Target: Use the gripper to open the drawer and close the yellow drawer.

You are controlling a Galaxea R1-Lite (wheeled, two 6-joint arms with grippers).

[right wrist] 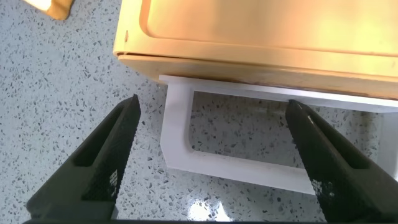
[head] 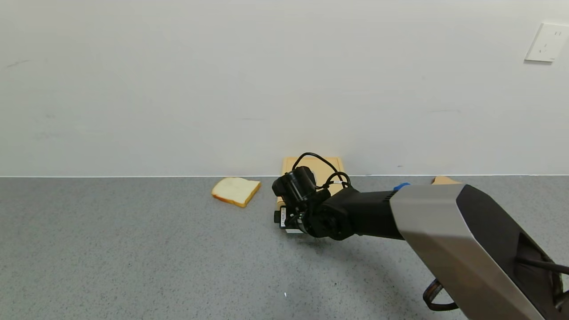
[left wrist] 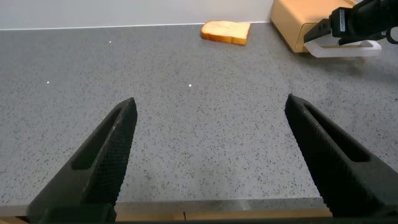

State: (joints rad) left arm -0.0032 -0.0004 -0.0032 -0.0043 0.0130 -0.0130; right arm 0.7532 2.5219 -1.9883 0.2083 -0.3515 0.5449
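Hovering over the white handle point(right wrist: 242, 134) of the yellow drawer point(right wrist: 261, 37), at the worktop's point(head: 133, 258) far edge, the right end effector point(right wrist: 211, 162) is spread wide. It should lower, centre on the front bar, then pinch. Left end effector point(left wrist: 211, 162) idles spread near the front edge.

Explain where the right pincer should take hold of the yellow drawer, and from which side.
Grip the white loop handle on the drawer front, coming from above. It lies flat just over the counter, and the open right pincer already straddles it.
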